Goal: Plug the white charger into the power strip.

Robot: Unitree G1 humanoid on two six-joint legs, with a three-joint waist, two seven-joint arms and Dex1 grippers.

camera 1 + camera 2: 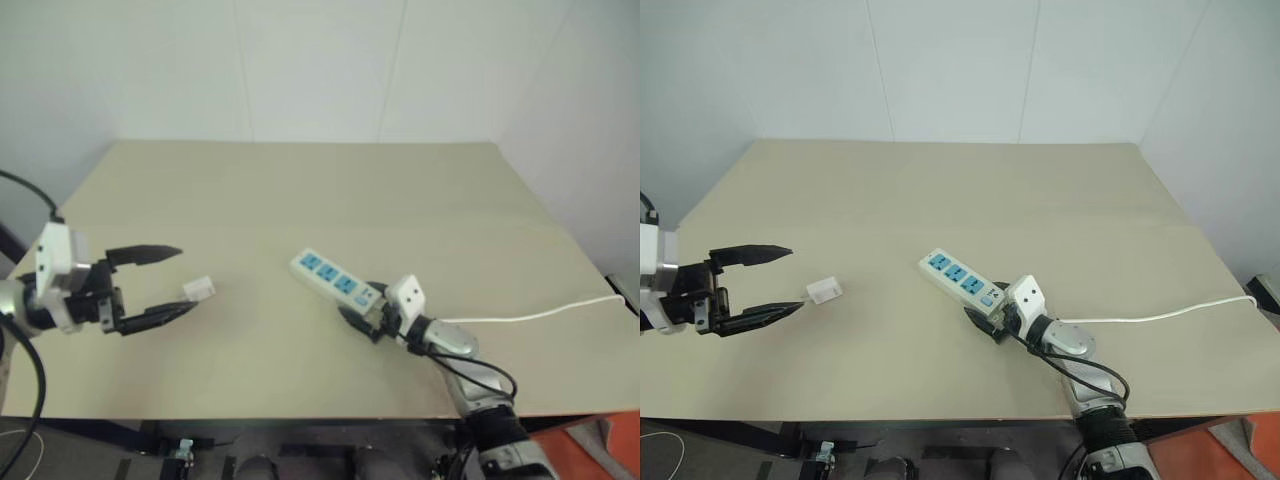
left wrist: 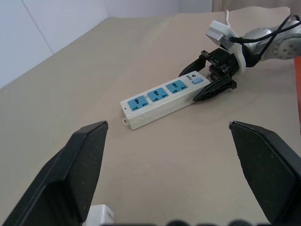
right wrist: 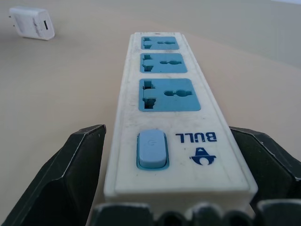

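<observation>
on the tan table (image 1: pixel 300 190), the power strip (image 1: pixel 335 278) lies near the middle with the right gripper (image 3: pixel 175 207) spread wide around its switch end, not yet clamped. if those fingers close off-centre, the strip could skid or twist. the white charger (image 1: pixel 198 289) lies loose just off the wide-open left gripper (image 1: pixel 168 283), whose fingertips could knock it away.

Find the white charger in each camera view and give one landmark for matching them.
Left eye view: white charger on the table, left of centre.
Right eye view: same spot, left of centre.
Left wrist view: a corner at the bottom edge.
Right wrist view: top left corner.
Shared landmark: the power strip with blue sockets.
</observation>
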